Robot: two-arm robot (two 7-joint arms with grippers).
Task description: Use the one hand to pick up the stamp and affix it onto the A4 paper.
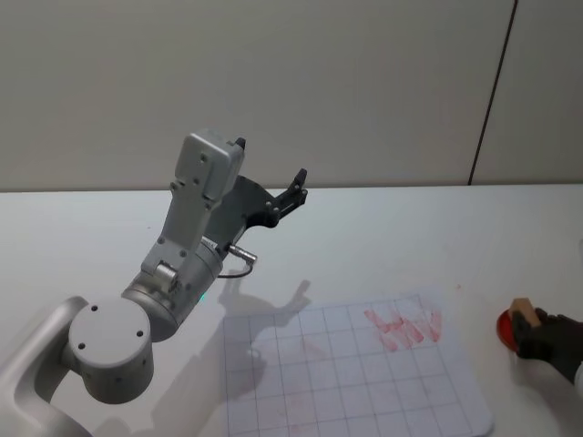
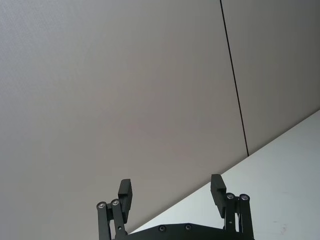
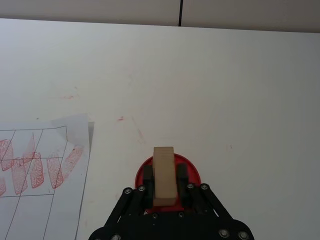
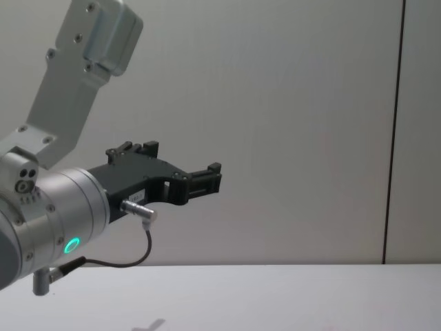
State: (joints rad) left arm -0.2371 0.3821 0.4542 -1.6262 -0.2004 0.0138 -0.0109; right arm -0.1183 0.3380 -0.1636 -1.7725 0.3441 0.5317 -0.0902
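The stamp, a pale wooden block, stands upright on a round red ink pad on the white table. My right gripper, the hand, is shut on it, one black finger pressed to each side. In the head view the hand and the stamp sit at the right edge, just right of the A4 paper. The paper has a printed grid and several red stamp prints at its far right part. The paper lies a short way from the pad.
My left arm is raised over the left of the table, its gripper open and pointing at the back wall with nothing between its fingers. Faint red smudges mark the table beyond the pad.
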